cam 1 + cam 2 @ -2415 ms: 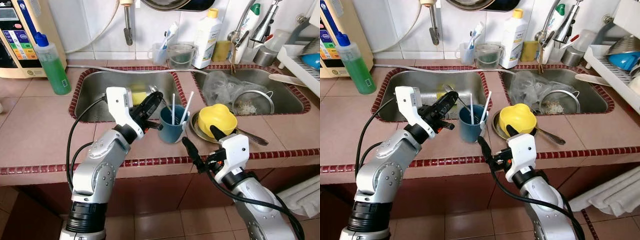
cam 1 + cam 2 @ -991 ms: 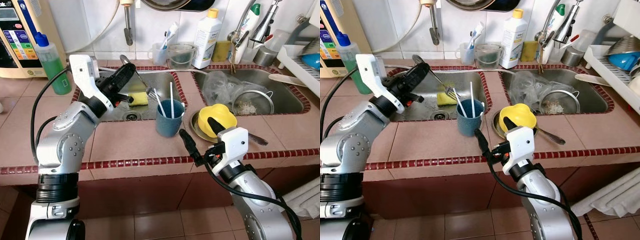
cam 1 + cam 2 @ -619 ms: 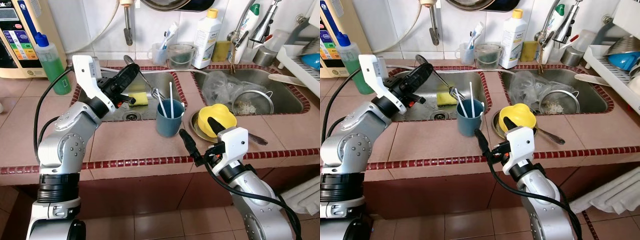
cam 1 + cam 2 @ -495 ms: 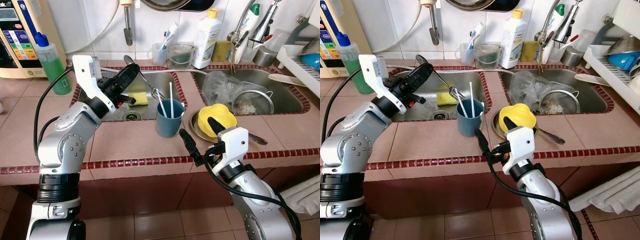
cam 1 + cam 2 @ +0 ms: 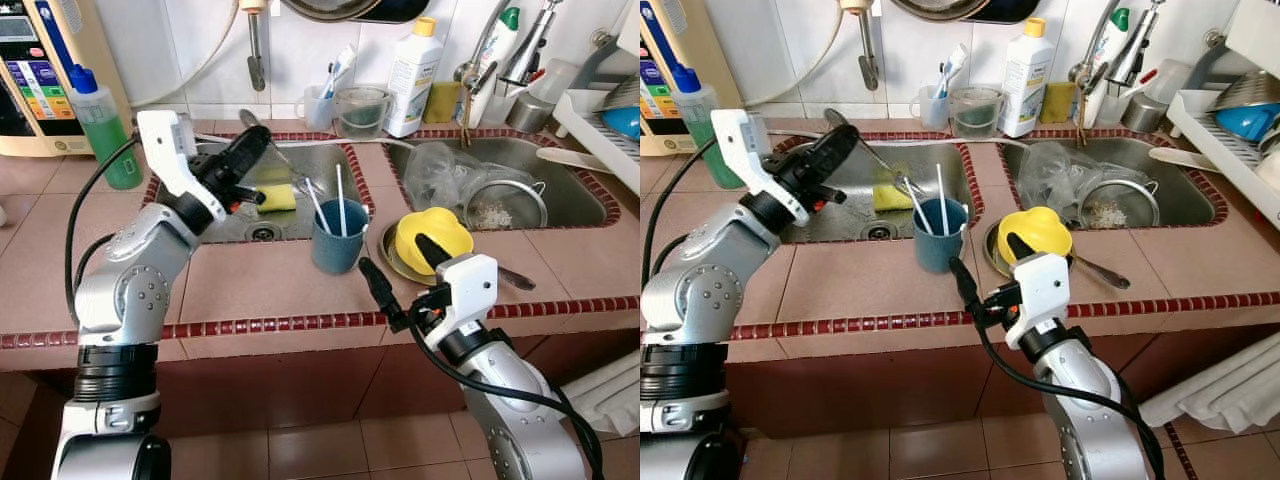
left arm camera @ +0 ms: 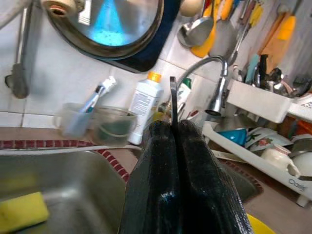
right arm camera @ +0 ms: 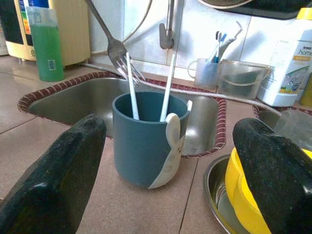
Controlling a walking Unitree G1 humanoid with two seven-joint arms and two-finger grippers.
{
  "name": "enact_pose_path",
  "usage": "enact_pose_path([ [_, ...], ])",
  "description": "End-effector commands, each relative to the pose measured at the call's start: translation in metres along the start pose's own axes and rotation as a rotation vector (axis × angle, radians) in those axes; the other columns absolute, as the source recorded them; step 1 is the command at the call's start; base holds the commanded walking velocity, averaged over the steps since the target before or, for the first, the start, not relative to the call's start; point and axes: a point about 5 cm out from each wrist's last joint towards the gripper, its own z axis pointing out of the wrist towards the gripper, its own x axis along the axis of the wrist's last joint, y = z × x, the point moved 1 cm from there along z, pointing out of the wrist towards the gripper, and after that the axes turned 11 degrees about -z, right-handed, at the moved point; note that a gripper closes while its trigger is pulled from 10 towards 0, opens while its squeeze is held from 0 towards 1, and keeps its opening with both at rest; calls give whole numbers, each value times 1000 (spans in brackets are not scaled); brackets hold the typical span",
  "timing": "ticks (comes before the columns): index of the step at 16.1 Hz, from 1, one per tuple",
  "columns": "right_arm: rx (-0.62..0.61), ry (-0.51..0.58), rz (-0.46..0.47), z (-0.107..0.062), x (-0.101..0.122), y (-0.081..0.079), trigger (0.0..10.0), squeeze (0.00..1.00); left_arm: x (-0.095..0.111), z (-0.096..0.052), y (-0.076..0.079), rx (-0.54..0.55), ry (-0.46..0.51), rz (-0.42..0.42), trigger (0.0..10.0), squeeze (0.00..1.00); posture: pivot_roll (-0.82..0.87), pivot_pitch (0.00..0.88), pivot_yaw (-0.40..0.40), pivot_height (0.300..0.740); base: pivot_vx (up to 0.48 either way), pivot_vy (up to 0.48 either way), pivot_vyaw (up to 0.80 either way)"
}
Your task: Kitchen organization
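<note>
My left gripper (image 5: 255, 148) is shut on the handle of a metal fork (image 5: 290, 168), held slanted over the left sink (image 5: 200, 190). The tines (image 7: 122, 61) hang just behind the rim of a blue cup (image 5: 338, 242) that stands on the tiled counter with two white sticks in it. In the left wrist view the fork handle (image 6: 173, 100) juts up from between the closed fingers (image 6: 195, 170). My right gripper (image 5: 400, 268) is open low at the counter's front edge, facing the cup (image 7: 146, 139). One finger (image 5: 430, 252) hovers in front of a yellow bowl (image 5: 440, 225).
The yellow bowl sits on a metal plate (image 5: 392, 258). A yellow sponge (image 5: 280, 196) lies in the left sink. The right sink holds a strainer (image 5: 505, 208) and a plastic bag. A green soap bottle (image 5: 105, 130), a white detergent bottle (image 5: 412, 75) and a dish rack (image 5: 600, 125) line the back and right.
My left arm swung from beside the cup up and left over the sink, carrying the fork; in the last half second it moved only slightly. The right arm stayed nearly still.
</note>
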Motion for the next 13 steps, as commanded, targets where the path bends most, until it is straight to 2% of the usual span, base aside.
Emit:
enact_pose_path([
  [1,3,8,-1,1,1,2,10000,0,9,5,4,-5,28,19,10000,0,-86,13,36,740,0,0,0],
  [4,2,13,0,1,1,1,10000,0,14,6,-2,31,62,10,10000,0,-87,9,37,740,0,0,0],
  [7,-4,21,-1,3,2,3,10000,0,12,7,-9,108,70,64,10000,0,-86,8,37,740,0,0,0],
  [9,-16,22,0,3,2,4,10000,0,0,4,-18,197,36,126,10000,0,-84,4,36,740,0,0,0],
  [13,-6,22,9,3,2,4,10000,0,-19,-2,-34,314,-4,199,10000,0,-85,0,28,740,0,0,0],
])
